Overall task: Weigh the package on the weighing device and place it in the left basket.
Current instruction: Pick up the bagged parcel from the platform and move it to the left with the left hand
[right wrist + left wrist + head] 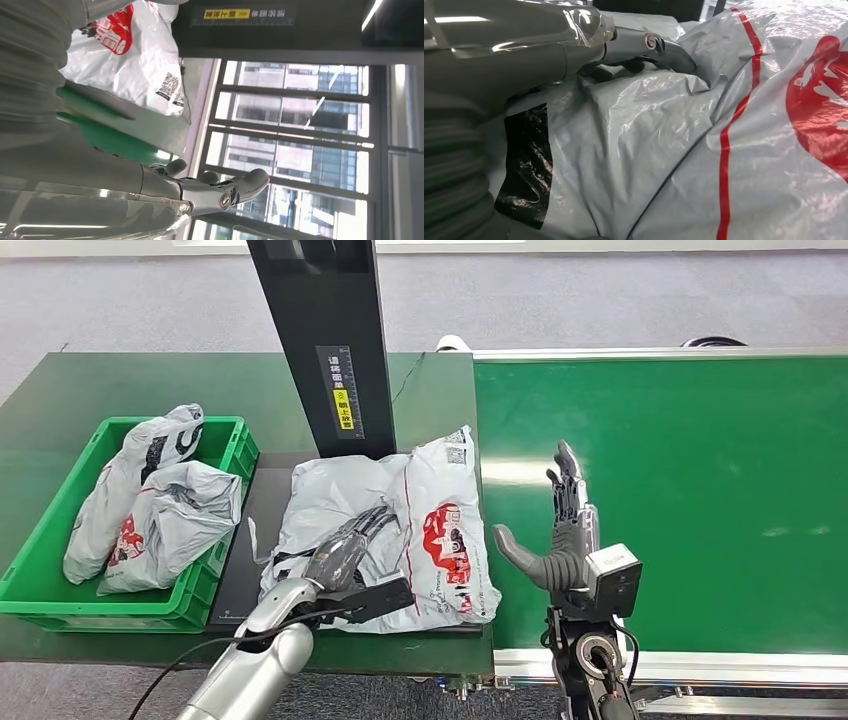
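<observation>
The package (400, 530), a grey plastic mailer with a red print, lies flat on the black weighing device (240, 570), in front of the black post (325, 340) of that device. One edge of the package hangs a little over the device toward the green conveyor belt (680, 490).

The left hand (345, 545) rests on top of the package, near its middle, with the fingers stretched forward and laid on the plastic. In the left wrist view the fingers (664, 47) press into a fold of the package (674, 150); I cannot tell if they pinch it.

The right hand (560, 530) stands upright over the belt, just beside the package, spread and holding nothing.

The green basket (225, 440) sits on the surface on the other side of the device from the belt, touching it. Two similar grey bags (150, 510) lie inside it.
</observation>
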### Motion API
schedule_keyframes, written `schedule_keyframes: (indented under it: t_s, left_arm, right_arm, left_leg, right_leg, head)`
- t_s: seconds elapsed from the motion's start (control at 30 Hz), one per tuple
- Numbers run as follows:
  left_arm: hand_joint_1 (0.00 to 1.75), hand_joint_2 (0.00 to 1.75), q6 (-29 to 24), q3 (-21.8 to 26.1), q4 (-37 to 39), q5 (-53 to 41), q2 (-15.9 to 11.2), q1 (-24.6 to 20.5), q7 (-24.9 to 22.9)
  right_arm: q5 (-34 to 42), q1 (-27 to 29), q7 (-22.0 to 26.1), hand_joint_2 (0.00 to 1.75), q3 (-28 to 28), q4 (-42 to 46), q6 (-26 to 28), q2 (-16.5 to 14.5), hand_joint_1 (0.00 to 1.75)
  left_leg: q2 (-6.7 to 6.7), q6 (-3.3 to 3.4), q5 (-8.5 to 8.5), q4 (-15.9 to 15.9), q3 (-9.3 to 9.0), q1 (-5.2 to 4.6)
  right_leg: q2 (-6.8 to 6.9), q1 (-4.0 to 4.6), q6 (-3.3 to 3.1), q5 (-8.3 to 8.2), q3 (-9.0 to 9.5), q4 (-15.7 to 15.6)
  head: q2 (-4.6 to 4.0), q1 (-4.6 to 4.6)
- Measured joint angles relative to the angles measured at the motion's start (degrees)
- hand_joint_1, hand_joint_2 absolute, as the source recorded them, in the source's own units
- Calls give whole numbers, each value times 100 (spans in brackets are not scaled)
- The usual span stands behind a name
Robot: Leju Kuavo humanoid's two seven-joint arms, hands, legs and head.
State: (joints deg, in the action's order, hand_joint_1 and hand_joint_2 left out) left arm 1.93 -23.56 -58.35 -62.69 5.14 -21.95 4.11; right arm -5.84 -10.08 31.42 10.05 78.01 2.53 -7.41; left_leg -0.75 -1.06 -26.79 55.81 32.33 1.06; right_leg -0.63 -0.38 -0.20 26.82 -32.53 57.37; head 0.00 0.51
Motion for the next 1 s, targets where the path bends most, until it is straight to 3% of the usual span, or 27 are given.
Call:
schedule_keyframes:
  t_s: [0.07, 0.2, 0.23, 0.4, 0.6, 0.8, 1.0]
  left_arm:
    - [7, 175, 2, -44, 255, -1, 34, -164, -3]
    - [163, 175, 27, -83, 508, 49, 70, -320, 5]
    - [171, 175, 31, -85, 539, 69, 73, -334, 21]
    - [175, 175, -159, -84, 562, 260, 74, -339, 268]
    - [175, 175, -1045, 25, 119, 935, 19, -126, 945]
    - [175, 175, -2046, 250, -905, 2243, -61, 349, 2376]
    - [175, 175, -3026, 376, -1778, 2441, -132, 762, 3149]
  right_arm:
    - [-15, 30, -38, 175, -42, 52, 2, -15, 0]
    - [-34, 66, -69, 175, -114, 129, 3, -40, 0]
    - [-42, 70, -71, 175, -129, 145, 2, -44, 0]
    - [-69, 88, -83, 175, -182, 229, 1, -50, 0]
    - [-68, 199, -113, 175, -255, 392, -1, -49, 0]
    - [62, 246, -90, 175, -267, 418, -9, -10, 0]
    - [168, 249, -45, 175, -266, 418, 11, 43, 0]
  left_leg:
    - [0, 1, -1, 0, -5, -1]
    - [1, 2, -1, -1, -22, -2]
    - [1, 2, -1, -1, -27, -2]
    - [2, 3, 1, -1, -36, -2]
    - [3, 3, 1, 0, -28, -2]
    - [8, 4, -2, 0, -3, -2]
    - [8, 4, -2, -1, 3, -2]
  right_leg:
    - [0, -1, 0, 0, 6, 0]
    - [1, -2, 1, 1, 24, 0]
    - [1, -2, 1, 1, 29, 0]
    - [1, -2, 3, -1, 37, 0]
    - [-1, -2, 5, -2, 27, 0]
    - [-6, -2, 6, -1, -1, 0]
    - [-6, -1, 6, -1, -6, 0]
  head:
    - [0, 1]
    - [0, 2]
    - [0, 1]
    - [0, 1]
    - [0, 0]
    - [0, 2]
    - [0, 1]
